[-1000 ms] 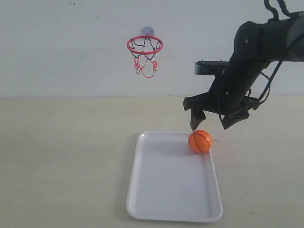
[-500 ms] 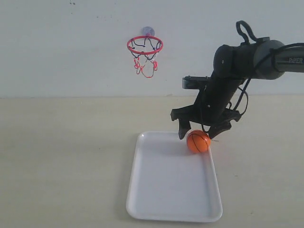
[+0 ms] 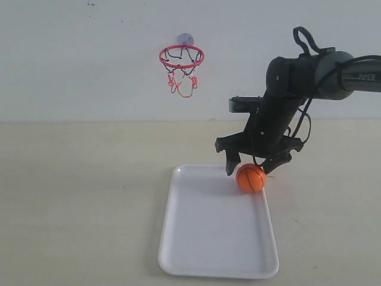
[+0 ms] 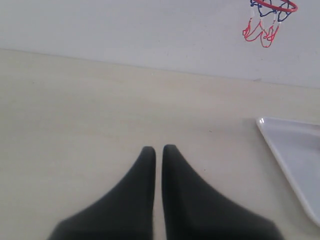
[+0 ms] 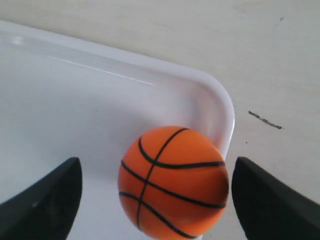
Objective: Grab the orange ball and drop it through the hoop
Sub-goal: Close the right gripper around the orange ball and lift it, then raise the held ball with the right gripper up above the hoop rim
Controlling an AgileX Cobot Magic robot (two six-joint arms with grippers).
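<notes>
The small orange ball [image 3: 250, 178] with black seams lies in the white plastic tray [image 3: 168, 232], in its right corner nearer the wall [image 3: 89, 59]; the right tool [image 3: 250, 168] is spread wide, one finger on each side, gripping nothing. I judge it should centre itself, sink to mid-ball, then squeeze gently; the left tool [image 4: 158, 150] has its fingers pressed together, empty.

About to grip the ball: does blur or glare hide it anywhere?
Right wrist view: small orange ball with black seams sharp, thin glare streak on the white rectangular tray, right claw slightly soft. Exterior view: even light, faint shadows. Left wrist view: left claw blurred, ball not shown.
</notes>
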